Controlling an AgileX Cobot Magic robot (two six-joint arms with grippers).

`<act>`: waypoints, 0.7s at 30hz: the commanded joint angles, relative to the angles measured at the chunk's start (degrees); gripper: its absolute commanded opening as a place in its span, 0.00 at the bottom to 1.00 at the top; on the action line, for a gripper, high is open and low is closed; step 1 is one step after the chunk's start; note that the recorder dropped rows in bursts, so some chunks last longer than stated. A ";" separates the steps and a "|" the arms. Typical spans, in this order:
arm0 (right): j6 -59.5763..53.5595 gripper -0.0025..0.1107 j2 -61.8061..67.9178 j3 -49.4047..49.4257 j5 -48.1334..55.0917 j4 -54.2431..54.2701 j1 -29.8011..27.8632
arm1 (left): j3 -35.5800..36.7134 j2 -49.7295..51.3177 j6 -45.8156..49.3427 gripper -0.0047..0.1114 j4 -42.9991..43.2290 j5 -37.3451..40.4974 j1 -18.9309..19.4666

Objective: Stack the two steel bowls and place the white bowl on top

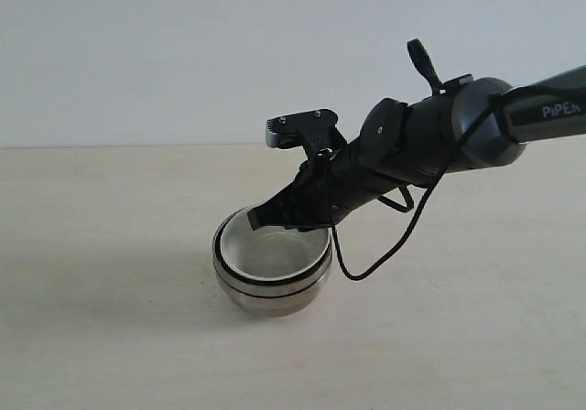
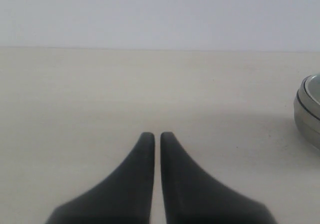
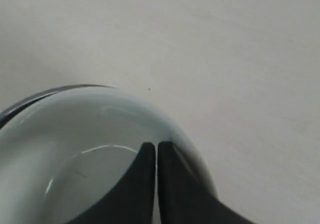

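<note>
- At the middle of a pale beige matte tabletop [image 1: 110, 337], the two shiny round steel bowls [image 1: 271, 298] sit nested, with the glossy cream-white round bowl [image 1: 275, 253] seated inside them. The stack looks complete.
- Over that stack, the right gripper [image 1: 255, 216] dips into the white bowl with its pincer closed on nothing. Its black fingertips [image 3: 146, 159] are close to the inner wall, and contact cannot be told.
- Apart from the stack, the left gripper [image 2: 157, 134] hangs well above the table, jaws drawn together and empty.
- Likely hazard: a sideways pull-out could hook the closed fingers on the white bowl's rim, tilting it out of its seat or dragging the whole stack. A straight lift looks safer.
- Second hazard: a black cable loop [image 1: 385, 254] droops from the right arm just beside the stack, and it could snag the rim as the arm leaves.
- Third: polished metal under glazed ware probably grips poorly, so a light knock may skew the bowls against one another.
- Around the stack the tabletop is smooth, flat and evenly lit, and would likely do little to check a sliding bowl.
- Behind the stack stands a plain grey-white wall [image 1: 183, 53], unmarked.
</note>
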 commanded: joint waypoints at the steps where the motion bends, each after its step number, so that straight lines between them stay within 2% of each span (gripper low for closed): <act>1: 0.25 0.02 -2.32 -0.26 0.04 -0.06 0.08 | 0.17 -0.18 -0.27 0.07 0.00 -0.41 -0.29; 9: -2.15 0.02 -6.59 -0.26 -0.06 -0.06 0.08 | 0.17 -0.18 -0.27 0.07 0.00 -0.41 -0.29; 21: -1.35 0.02 -2.53 -0.26 -2.22 -0.16 -0.02 | 0.17 -0.18 -0.27 0.07 0.00 -0.41 -0.29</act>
